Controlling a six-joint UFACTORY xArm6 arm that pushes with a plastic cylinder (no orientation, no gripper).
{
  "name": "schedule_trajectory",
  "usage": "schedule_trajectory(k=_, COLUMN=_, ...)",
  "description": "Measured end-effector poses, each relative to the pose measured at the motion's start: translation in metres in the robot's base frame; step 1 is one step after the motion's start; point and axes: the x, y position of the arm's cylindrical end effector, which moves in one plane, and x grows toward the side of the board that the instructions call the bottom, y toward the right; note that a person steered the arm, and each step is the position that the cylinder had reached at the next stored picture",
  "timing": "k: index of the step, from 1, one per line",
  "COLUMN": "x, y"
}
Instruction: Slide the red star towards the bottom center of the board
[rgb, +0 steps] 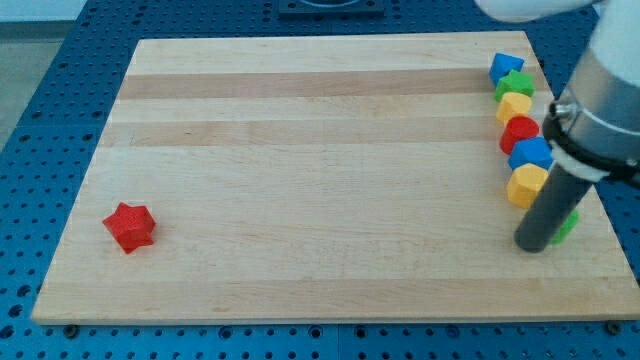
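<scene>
Red star (130, 226): far off toward the view's left of my tip (533, 244), almost level with it and well apart, nearly the whole wooden board (320, 150) between them, near the left edge and left of the bottom center. No jaws on the rod, nothing held, tip resting bare on the wood by the right edge. Just beside and above the tip, a column of blocks: yellow (526, 184), blue (530, 154), red (519, 131), with a green one (568, 226) partly hidden behind the rod.
</scene>
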Motion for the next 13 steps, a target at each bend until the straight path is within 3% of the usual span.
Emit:
schedule_trajectory(k=1, x=0.014, y=-0.016)
schedule_trajectory(k=2, x=-0.008, y=-0.063)
schedule_trajectory(k=3, x=-0.051, y=-0.063)
schedule_trajectory(k=4, x=-0.065, y=-0.046)
schedule_trajectory(k=6, x=-0.067, y=-0.003)
schedule_trajectory(k=7, x=-0.067, y=-0.001)
schedule_trajectory(k=9, x=-0.079, y=-0.054)
schedule_trajectory(k=10, x=-0.105, y=-0.037)
schedule_trajectory(k=13, x=-0.109, y=-0.015)
